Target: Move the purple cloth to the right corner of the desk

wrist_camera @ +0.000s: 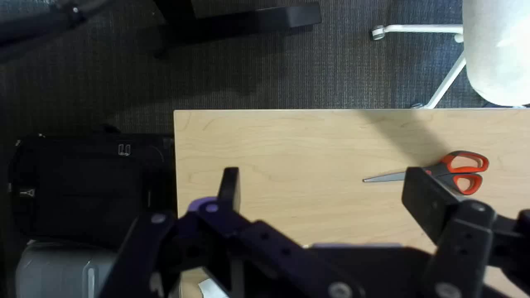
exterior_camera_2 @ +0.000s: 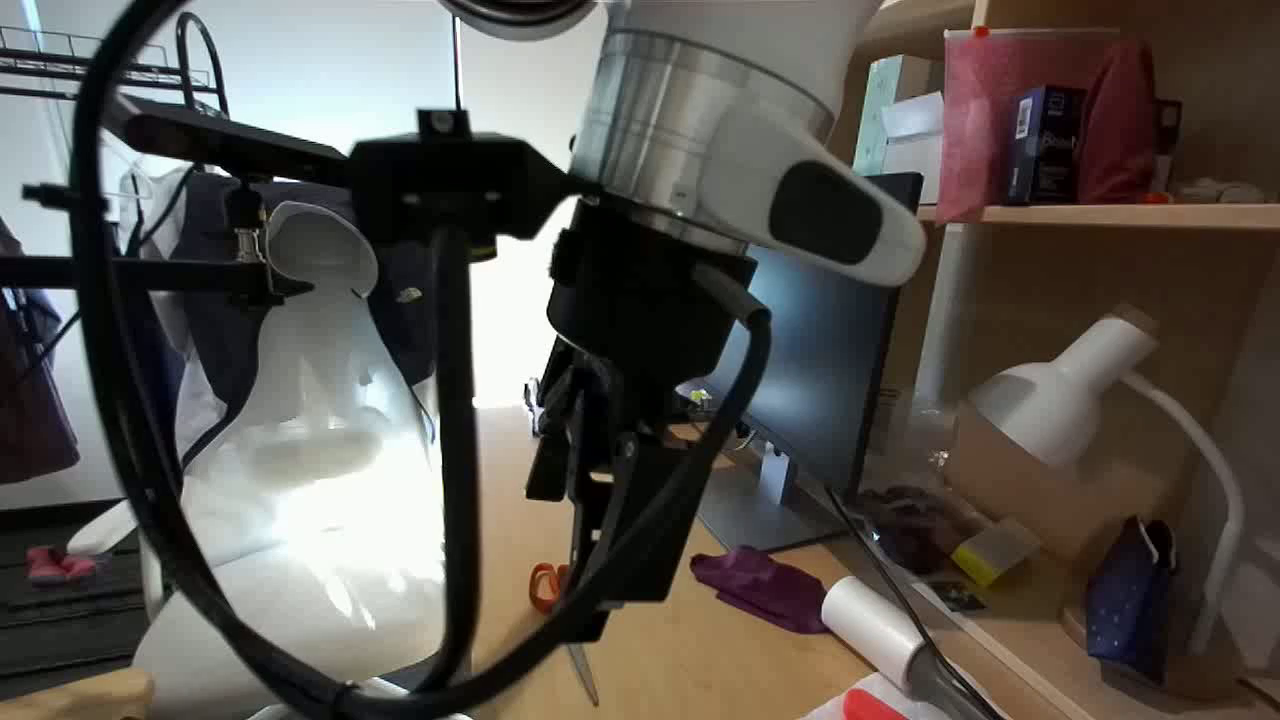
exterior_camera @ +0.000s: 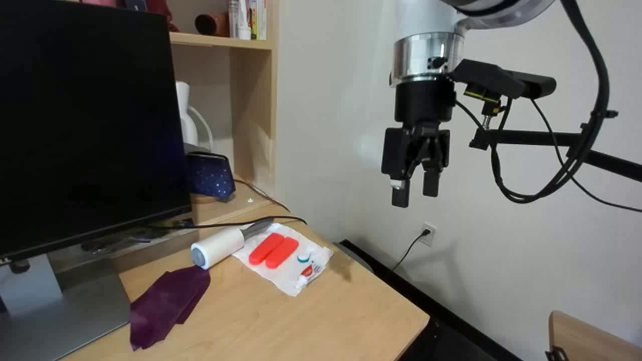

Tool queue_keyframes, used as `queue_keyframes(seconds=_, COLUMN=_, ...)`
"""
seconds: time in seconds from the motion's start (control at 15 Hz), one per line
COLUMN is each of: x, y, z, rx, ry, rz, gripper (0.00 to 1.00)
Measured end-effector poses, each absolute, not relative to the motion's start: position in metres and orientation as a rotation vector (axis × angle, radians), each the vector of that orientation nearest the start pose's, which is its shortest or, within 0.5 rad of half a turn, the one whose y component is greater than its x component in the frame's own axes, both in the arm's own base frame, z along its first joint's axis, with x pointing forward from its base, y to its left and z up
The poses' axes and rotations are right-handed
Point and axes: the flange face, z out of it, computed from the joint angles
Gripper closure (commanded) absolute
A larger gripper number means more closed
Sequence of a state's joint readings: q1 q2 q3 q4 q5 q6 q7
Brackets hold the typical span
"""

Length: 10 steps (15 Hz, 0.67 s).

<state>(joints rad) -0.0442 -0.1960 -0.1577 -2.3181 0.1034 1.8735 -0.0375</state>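
The purple cloth (exterior_camera: 168, 303) lies crumpled on the desk (exterior_camera: 281, 326), beside the monitor stand, with its far end touching the lint roller. It also shows in an exterior view (exterior_camera_2: 765, 592), flat on the desk past the gripper. In the wrist view the cloth is out of sight. My gripper (exterior_camera: 415, 190) is open and empty, high above the desk and far from the cloth. In the wrist view the fingers (wrist_camera: 325, 182) are wide apart with only desk surface and the tip of the scissors between them. A desk corner (wrist_camera: 182, 118) shows in the wrist view.
A white lint roller (exterior_camera: 220, 246) and a white sheet (exterior_camera: 288, 282) with red-orange pieces (exterior_camera: 273, 250) lie near the cloth. A monitor (exterior_camera: 90, 120) stands behind it. Orange-handled scissors (wrist_camera: 443, 167) lie on the desk. A black suitcase (wrist_camera: 91, 186) and a chair (wrist_camera: 497, 54) stand beside the desk.
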Motion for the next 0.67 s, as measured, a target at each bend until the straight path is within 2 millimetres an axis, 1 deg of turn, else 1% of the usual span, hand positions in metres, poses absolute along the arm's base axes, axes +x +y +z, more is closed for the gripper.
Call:
queue_keyframes(seconds=0.4, x=0.445, y=-0.081, z=0.405, rx=-2.959, ry=0.288, rz=0.342, gripper=0.00)
queue_keyframes(seconds=0.53, x=0.454, y=-0.076, z=0.410, rx=-2.977, ry=0.215, rz=0.323, gripper=0.00)
queue_keyframes(seconds=0.67, x=0.469, y=-0.065, z=0.413, rx=-2.994, ry=0.081, rz=0.309, gripper=0.00)
